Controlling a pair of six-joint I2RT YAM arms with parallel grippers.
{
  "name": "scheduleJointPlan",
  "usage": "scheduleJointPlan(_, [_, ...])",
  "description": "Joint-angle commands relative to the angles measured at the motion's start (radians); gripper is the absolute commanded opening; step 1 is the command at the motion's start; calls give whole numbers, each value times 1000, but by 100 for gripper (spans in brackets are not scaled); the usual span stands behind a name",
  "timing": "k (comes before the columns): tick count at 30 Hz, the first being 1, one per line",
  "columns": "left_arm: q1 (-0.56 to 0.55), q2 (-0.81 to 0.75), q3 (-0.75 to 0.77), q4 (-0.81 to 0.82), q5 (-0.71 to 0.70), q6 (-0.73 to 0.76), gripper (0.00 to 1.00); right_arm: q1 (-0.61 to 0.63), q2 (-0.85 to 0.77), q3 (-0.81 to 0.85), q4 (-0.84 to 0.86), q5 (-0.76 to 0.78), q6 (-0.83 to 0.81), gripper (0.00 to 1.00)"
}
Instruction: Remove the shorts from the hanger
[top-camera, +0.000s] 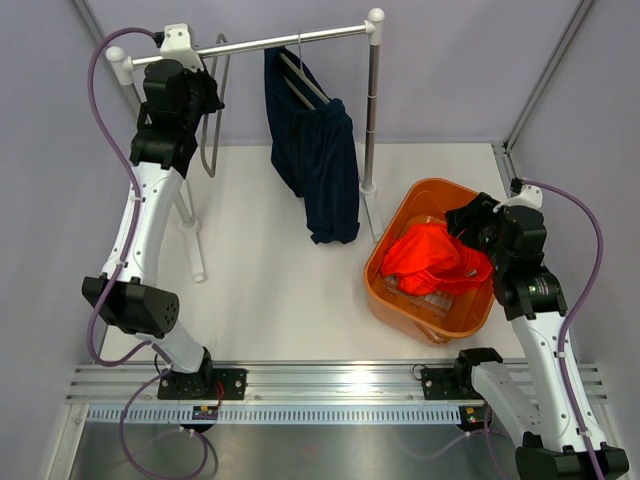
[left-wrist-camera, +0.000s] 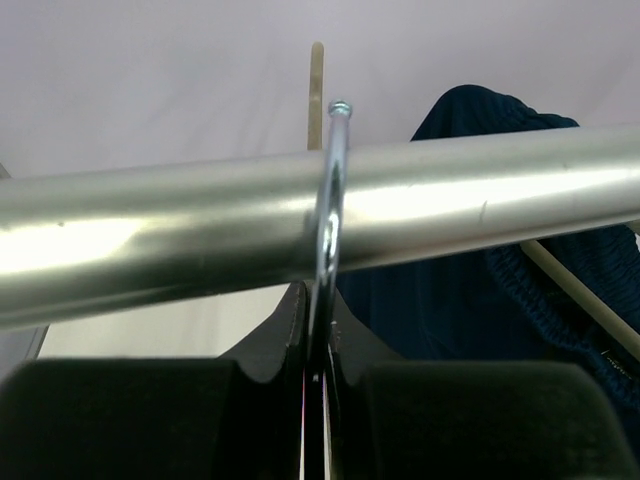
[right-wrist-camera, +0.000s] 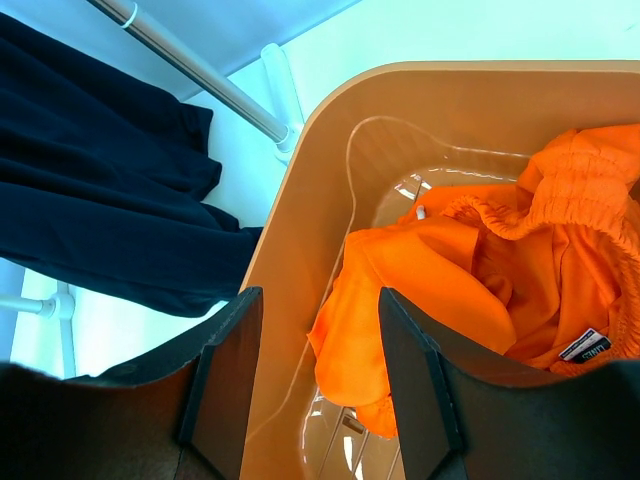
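Dark navy shorts (top-camera: 320, 170) hang on a wooden hanger (top-camera: 305, 80) from the silver rail (top-camera: 270, 42). They also show in the left wrist view (left-wrist-camera: 470, 280) and the right wrist view (right-wrist-camera: 90, 190). At the rail's left end, my left gripper (top-camera: 205, 95) is shut on the metal hook (left-wrist-camera: 335, 180) of a bare hanger (top-camera: 215, 120). The hook sits over the rail (left-wrist-camera: 150, 240), pinched between the jaws of my left gripper (left-wrist-camera: 318, 300). Orange shorts (top-camera: 432, 258) lie in the orange basket (top-camera: 395, 225). My right gripper (top-camera: 470, 225) hovers open over them, holding nothing.
The rack's right post (top-camera: 372, 110) stands just left of the basket, its foot on the white table. In the right wrist view the basket rim (right-wrist-camera: 290, 260) runs between the open fingers of the right gripper (right-wrist-camera: 320, 340), beside the orange shorts (right-wrist-camera: 470, 290). Grey walls close in the back and sides.
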Motion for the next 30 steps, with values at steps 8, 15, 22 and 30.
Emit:
scheduleJointPlan(8, [3,-86,-104,8,-16,-8,21,-5,-7,4,47,-34,-13,58])
scheduleJointPlan(15, [3,-128,-130,32,-8,-1,25,-5,-6,-3,50,-34,-12,59])
scheduleJointPlan(22, [-7,-171,-147,40,-28,2,31,-5,-4,-7,56,-37,-13,59])
scheduleJointPlan(30, [-23,-229,-193,48,-63,3,42,-5,-4,-10,55,-42,-13,59])
